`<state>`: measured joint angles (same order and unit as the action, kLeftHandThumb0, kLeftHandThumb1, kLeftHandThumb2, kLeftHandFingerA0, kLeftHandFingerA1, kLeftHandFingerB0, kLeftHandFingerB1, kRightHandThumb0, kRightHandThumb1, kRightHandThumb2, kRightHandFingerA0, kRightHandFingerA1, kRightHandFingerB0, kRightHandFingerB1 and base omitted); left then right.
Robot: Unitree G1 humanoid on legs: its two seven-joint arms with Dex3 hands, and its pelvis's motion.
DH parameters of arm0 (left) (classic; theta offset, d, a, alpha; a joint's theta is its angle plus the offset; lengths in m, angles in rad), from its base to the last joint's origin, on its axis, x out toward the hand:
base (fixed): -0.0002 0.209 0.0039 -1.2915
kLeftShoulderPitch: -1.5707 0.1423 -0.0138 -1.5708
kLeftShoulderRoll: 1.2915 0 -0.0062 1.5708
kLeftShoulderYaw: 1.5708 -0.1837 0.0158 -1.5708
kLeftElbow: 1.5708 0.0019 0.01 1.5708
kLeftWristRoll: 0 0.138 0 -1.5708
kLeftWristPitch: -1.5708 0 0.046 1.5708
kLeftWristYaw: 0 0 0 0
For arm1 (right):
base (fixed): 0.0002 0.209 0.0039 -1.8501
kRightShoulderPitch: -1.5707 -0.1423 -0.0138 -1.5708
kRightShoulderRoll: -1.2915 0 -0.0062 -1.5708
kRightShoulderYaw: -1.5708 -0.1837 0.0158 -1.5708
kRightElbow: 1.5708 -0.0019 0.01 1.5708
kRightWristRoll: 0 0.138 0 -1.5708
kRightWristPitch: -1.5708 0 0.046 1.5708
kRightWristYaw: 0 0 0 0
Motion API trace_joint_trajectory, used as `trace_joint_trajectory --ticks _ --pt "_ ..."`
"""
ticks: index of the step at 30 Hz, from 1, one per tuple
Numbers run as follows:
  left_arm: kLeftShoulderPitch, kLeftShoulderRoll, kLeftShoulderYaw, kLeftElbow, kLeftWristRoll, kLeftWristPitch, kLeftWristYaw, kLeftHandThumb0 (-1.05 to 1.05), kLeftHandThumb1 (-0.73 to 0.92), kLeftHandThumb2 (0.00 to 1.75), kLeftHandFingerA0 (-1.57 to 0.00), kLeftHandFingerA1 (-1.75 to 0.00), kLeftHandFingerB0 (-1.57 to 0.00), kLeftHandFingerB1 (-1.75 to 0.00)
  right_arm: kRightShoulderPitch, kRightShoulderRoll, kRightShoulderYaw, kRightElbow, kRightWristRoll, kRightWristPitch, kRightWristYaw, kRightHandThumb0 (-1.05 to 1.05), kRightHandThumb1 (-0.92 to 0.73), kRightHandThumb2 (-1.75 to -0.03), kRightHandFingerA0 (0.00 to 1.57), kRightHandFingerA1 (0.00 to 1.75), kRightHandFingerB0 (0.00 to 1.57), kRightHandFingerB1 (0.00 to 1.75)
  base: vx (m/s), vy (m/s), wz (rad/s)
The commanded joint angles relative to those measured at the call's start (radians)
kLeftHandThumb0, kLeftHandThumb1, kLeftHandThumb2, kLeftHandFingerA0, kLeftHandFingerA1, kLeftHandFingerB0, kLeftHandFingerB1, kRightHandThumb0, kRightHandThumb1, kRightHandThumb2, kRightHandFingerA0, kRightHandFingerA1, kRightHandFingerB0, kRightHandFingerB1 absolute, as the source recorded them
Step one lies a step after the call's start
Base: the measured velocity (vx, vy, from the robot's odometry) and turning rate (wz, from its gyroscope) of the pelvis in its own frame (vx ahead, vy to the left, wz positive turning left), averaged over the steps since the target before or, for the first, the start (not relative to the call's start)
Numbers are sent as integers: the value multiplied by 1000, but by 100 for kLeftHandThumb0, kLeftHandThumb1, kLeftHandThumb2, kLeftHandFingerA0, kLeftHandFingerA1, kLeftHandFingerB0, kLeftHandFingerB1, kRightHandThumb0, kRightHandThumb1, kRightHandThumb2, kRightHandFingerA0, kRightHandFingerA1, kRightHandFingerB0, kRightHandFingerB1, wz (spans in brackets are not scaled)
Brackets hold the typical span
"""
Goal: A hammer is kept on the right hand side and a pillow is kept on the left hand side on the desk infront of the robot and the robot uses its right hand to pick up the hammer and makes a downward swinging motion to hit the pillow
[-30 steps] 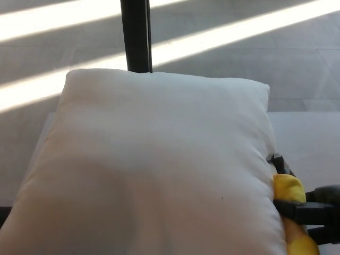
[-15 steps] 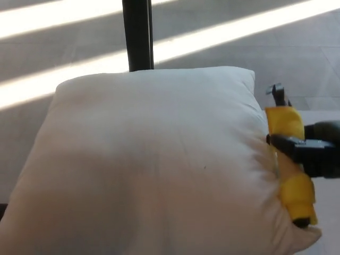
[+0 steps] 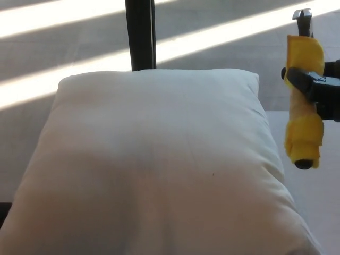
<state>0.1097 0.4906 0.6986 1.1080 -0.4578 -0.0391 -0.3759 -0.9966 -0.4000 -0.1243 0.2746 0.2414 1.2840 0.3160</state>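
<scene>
We see a grey floor [image 3: 223,64] crossed by sunlight bands, a black post [image 3: 141,34], a large white pillow [image 3: 154,170] filling the pale desk [image 3: 313,186], and our right hand [image 3: 319,90] clasping the yellow-wrapped hammer [image 3: 304,101] upright, right of the pillow.

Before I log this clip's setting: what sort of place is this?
Likely an indoor room with a test bench: a tiled floor with window-like sunlight stripes, a white pillow on a desk, and a dark post behind it.
</scene>
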Motion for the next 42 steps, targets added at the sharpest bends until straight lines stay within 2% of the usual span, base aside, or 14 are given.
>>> trace_joint_trajectory --ticks 1,10,11,15,16,19,24,26,28,34,37,40,41,42 --pt "1 8 6 -3 -14 -3 0 -65 78 64 -49 -51 -42 -40 -43 -50 -3 20 -14 -71 7 -33 -74 -109 100 175 64 175 0 0 0" --pt "-5 16 22 2 -28 4 -1 -65 77 63 -51 -51 -44 -41 27 -147 98 101 -104 -246 16 -26 -68 -118 97 175 66 175 0 0 0" --pt "-3 21 22 3 -27 3 -4 -65 78 63 -52 -52 -44 -40 39 -158 123 104 -121 -261 19 -24 -71 -109 97 175 66 175 0 0 0" --pt "-1 24 27 9 -29 -5 -12 -65 77 63 -50 -51 -42 -40 88 -172 150 102 -138 -305 10 -22 -74 -105 95 175 62 175 0 0 0" --pt "-3 25 31 10 -32 2 -5 -65 78 63 -52 -52 -44 -40 132 -199 207 84 -178 -371 22 -24 -72 -97 98 175 62 172 0 0 0" --pt "-1 28 30 8 -28 3 -7 -64 78 64 -49 -51 -43 -41 205 -220 290 93 -260 -501 -9 -24 -55 -119 96 175 77 166 0 0 0" --pt "4 26 30 1 -27 -2 -15 -65 78 63 -51 -52 -42 -40 285 -239 358 100 -345 -674 -70 -23 -45 -128 93 175 84 152 0 0 0" --pt "4 27 33 8 -28 -5 -11 -65 78 63 -51 -51 -43 -40 307 -262 418 97 -399 -733 -88 -28 -50 -121 89 172 78 147 0 0 0" --pt "5 25 38 6 -34 -3 -10 -66 78 63 -52 -53 -43 -40 312 -271 468 115 -447 -758 -121 -30 -62 -108 84 172 69 129 0 0 0" --pt "15 25 35 -12 -31 3 -17 -64 79 64 -48 -52 -41 -40 307 -269 511 181 -488 -816 -178 -28 -65 -104 85 174 69 137 0 0 0" --pt "15 23 41 -22 -38 15 -7 -65 78 63 -51 -54 -45 -41 297 -282 546 222 -519 -834 -201 -31 -74 -84 86 166 71 124 0 0 0" --pt "17 24 41 -19 -36 12 -13 -65 78 63 -50 -54 -45 -41 299 -291 553 271 -520 -862 -216 -31 -71 -91 86 168 71 135 0 0 0" --pt "22 24 48 -26 -42 14 -12 -65 78 63 -51 -54 -44 -40 274 -273 579 312 -533 -829 -222 -33 -80 -80 83 143 70 121 0 0 0" --pt "24 26 45 -26 -38 12 -15 -66 78 63 -51 -54 -44 -40 285 -270 577 318 -531 -838 -239 -32 -82 -75 82 135 69 100 0 0 0"
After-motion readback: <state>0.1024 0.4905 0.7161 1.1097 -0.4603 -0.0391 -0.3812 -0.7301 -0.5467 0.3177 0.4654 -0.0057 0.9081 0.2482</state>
